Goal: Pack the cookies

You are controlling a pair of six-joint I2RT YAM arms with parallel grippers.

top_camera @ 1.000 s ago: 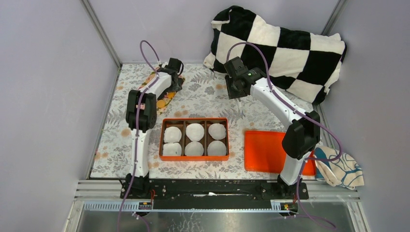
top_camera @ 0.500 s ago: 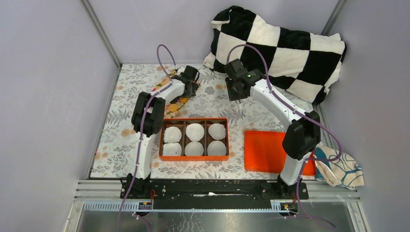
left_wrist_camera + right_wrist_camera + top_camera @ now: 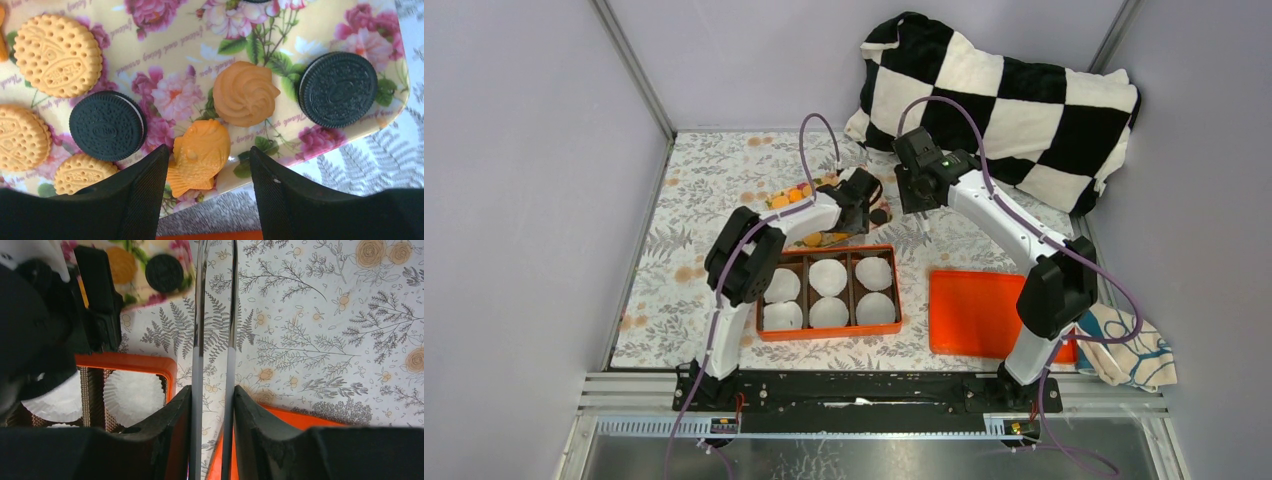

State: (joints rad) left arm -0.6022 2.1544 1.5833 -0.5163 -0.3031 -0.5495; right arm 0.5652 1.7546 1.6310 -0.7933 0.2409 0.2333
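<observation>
Your left gripper (image 3: 207,152) is dragging the tray, open astride a fish cookie (image 3: 197,160) at its rim. Your right gripper (image 3: 212,395) is clamping tongs (image 3: 200,315), their tips cropped.

Right wrist view: the metal tongs (image 3: 199,315) run past the top edge, so you lose their tips. Left wrist view: the floral tray (image 3: 125,55) and one tan cookie (image 3: 20,137) are cut at the left edge.

Both our arms reach out, grippers near each other
Our left arm (image 3: 759,245) bends sharply at the elbow and angles to the right, and its left gripper (image 3: 207,157) points down with jaws spread wide. Just to its right, our right arm (image 3: 1009,220) stretches forward, and the right gripper (image 3: 212,392) pinches thin metal tongs (image 3: 200,315) that run ahead of its fingertips
</observation>
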